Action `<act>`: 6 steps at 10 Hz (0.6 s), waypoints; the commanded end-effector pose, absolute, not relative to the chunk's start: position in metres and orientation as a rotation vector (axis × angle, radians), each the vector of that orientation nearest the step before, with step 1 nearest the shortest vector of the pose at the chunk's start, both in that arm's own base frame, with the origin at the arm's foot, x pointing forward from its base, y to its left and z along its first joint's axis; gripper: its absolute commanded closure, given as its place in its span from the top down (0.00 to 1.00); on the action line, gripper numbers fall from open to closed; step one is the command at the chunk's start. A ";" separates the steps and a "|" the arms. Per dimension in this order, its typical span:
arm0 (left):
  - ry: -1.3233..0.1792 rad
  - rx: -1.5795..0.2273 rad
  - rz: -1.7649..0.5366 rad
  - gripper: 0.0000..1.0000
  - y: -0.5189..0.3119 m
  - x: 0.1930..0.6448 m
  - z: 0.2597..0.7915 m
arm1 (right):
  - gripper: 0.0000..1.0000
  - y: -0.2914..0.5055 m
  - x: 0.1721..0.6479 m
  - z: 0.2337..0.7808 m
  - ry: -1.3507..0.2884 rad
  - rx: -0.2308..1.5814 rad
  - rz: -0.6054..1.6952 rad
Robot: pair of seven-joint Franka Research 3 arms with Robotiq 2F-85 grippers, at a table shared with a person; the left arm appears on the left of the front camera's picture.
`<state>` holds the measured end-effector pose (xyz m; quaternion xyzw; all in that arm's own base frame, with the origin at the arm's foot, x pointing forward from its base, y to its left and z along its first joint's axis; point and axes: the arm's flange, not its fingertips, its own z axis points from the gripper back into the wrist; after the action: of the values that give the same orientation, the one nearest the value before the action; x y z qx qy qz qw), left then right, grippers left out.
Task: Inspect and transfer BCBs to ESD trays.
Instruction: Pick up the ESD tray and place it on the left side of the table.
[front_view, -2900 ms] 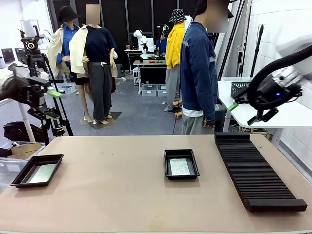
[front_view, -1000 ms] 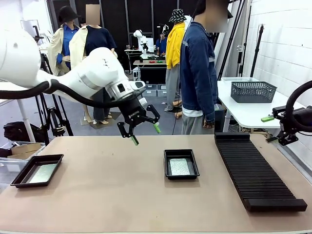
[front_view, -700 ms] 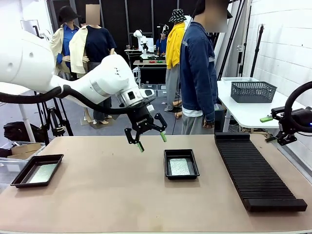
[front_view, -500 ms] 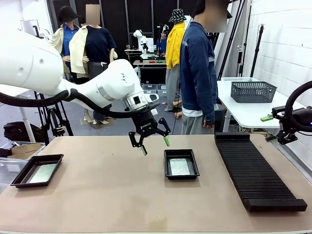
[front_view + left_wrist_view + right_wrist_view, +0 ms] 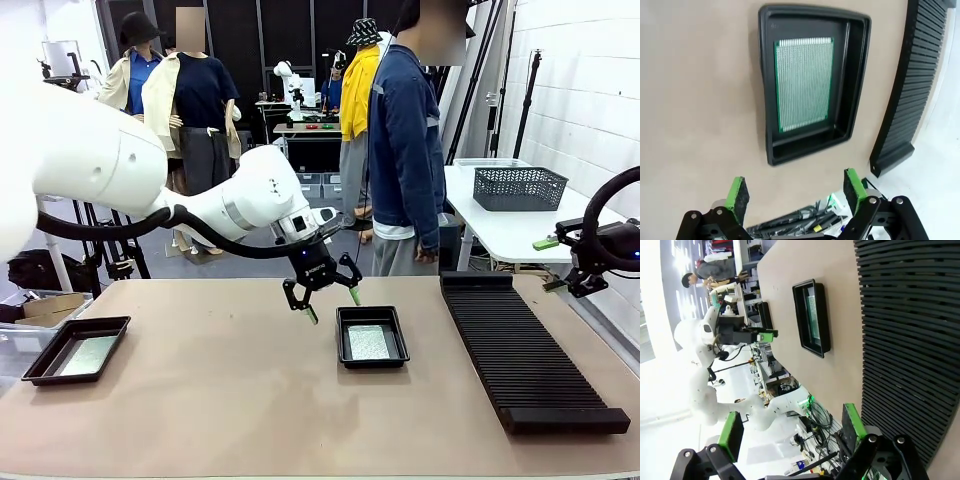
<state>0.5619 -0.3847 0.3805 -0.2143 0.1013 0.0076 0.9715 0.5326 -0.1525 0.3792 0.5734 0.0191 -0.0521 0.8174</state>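
Left claw (image 5: 327, 299) wide open, empty, hovering just beside the middle tray (image 5: 372, 336), toward its far left corner. Board (image 5: 804, 83) flat inside, long axis running toward the counter's far edge. Right claw (image 5: 558, 265) open, empty, off past the right edge, much farther.

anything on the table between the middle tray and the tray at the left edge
No, that stretch is bare tabletop in the front view. The left gripper hangs open above it, close to the middle tray, far from the left tray.
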 end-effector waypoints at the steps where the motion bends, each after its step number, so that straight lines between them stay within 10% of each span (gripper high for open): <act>1: 0.124 -0.401 0.030 1.00 -0.394 0.570 0.372 | 1.00 -0.152 0.531 0.379 0.052 1.221 -0.105; 6: 0.011 -0.389 -0.029 1.00 -0.402 0.575 0.343 | 1.00 -0.152 0.531 0.379 0.052 1.221 -0.105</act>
<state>0.5772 -0.4006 0.3482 -0.2022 0.0239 -0.0064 0.9790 0.5326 -0.1527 0.3789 0.5734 0.0192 -0.0523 0.8173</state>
